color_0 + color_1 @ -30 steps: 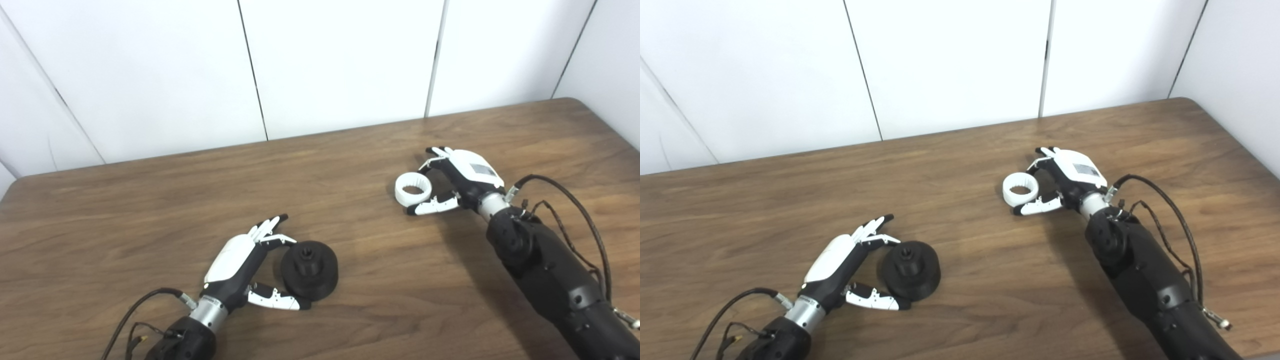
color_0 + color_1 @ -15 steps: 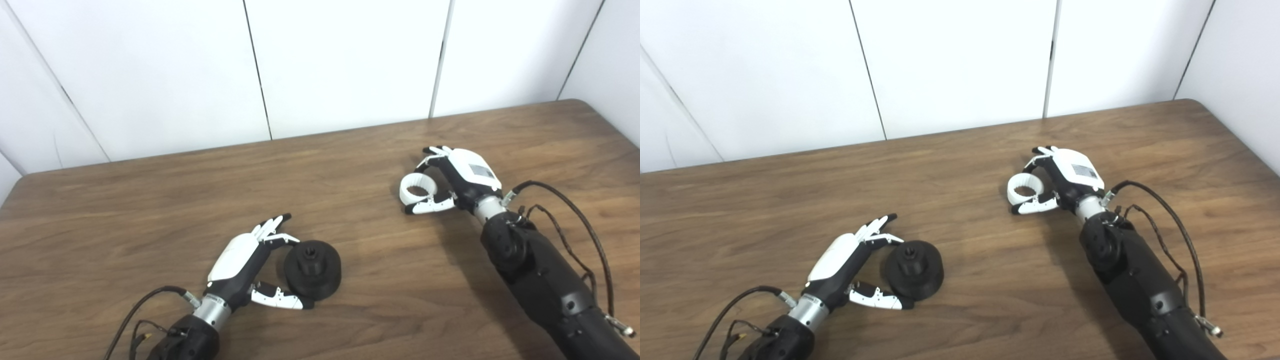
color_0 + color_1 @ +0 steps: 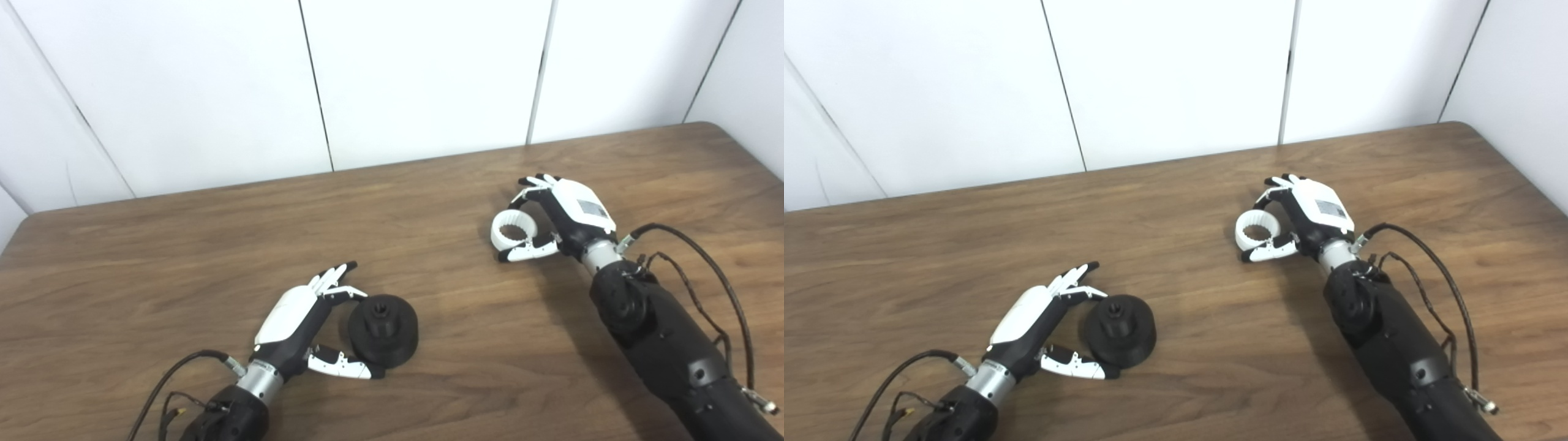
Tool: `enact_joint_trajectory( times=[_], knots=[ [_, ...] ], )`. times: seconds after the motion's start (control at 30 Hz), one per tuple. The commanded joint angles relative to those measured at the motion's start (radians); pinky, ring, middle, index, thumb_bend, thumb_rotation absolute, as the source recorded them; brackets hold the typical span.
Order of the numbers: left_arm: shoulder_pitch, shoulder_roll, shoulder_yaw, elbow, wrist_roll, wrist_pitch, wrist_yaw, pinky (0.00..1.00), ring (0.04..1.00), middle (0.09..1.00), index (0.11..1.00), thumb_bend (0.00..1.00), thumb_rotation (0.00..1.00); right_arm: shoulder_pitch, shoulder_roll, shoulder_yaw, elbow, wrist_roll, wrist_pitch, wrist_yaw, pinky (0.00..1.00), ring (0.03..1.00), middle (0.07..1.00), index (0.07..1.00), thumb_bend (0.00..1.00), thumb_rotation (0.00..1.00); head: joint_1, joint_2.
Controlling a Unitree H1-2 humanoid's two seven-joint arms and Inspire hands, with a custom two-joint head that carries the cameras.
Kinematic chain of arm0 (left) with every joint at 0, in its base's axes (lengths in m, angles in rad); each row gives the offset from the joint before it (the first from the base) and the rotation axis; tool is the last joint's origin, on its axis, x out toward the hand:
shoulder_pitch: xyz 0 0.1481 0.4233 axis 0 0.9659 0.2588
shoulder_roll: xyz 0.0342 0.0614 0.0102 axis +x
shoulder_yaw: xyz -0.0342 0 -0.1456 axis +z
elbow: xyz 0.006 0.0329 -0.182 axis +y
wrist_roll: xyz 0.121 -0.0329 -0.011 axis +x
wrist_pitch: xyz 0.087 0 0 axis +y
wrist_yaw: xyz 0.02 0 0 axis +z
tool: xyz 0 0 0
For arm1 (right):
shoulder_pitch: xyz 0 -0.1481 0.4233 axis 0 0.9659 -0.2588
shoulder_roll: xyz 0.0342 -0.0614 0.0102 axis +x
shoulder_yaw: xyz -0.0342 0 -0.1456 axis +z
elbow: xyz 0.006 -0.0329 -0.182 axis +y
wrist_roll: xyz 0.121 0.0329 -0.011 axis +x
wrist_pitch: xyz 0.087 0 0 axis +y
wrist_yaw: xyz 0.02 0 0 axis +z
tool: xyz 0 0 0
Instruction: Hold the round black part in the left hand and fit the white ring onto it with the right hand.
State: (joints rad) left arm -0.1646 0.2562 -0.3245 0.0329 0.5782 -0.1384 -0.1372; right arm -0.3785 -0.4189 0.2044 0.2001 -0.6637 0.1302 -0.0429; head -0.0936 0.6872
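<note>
1. I see my left hand (image 3: 293,321) low on the table (image 3: 184,257), arm coming in from the bottom left, palm turned toward the black part (image 3: 383,331).
2. The left fingers (image 3: 334,278) reach past the part's far side and the thumb (image 3: 343,367) lies along its near side. They bracket it but stand apart; the thumb tip looks to touch the rim, though I cannot tell for sure.
3. The black part sits flat on the wood, hub up, just right of that hand. It is not lifted.
4. My right hand (image 3: 566,214) is over the right half of the table, well apart from the black part.
5. The ring (image 3: 513,227) is pinched there: the right hand's fingers (image 3: 531,185) curl over its far side and the thumb (image 3: 528,250) presses in from the near side, so the hand is clamped on it.
6. The ring's opening faces up, and I can make out the teeth inside its bore. Whether it rests on the wood or is just off it, I cannot tell.
7. A cable (image 3: 704,257) loops off the right wrist; another cable (image 3: 900,367) trails from the left wrist.
8. White wall panels (image 3: 429,73) stand behind the table's far edge.
</note>
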Motion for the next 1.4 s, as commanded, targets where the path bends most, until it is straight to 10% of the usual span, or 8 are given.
enact_joint_trajectory(
  times=[0.0,1.37],
  knots=[
    [-0.025,0.01,0.011,-0.012,0.005,-0.001,0.003,1.0,1.0,1.0,0.626,0.97,0.39,-0.025,-0.01,-0.02,-0.025,0.002,-0.028,-0.027,1.0,0.963,0.891,0.573,0.76,0.28,-0.001,0.001],
    [-0.027,-0.009,0.011,-0.01,0.014,0.003,0.011,1.0,1.0,1.0,0.627,0.97,0.39,0.047,0.017,-0.064,-0.466,0.022,-0.014,0.098,1.0,0.972,0.899,0.576,0.81,0.36,0.022,0.023]
  ],
)
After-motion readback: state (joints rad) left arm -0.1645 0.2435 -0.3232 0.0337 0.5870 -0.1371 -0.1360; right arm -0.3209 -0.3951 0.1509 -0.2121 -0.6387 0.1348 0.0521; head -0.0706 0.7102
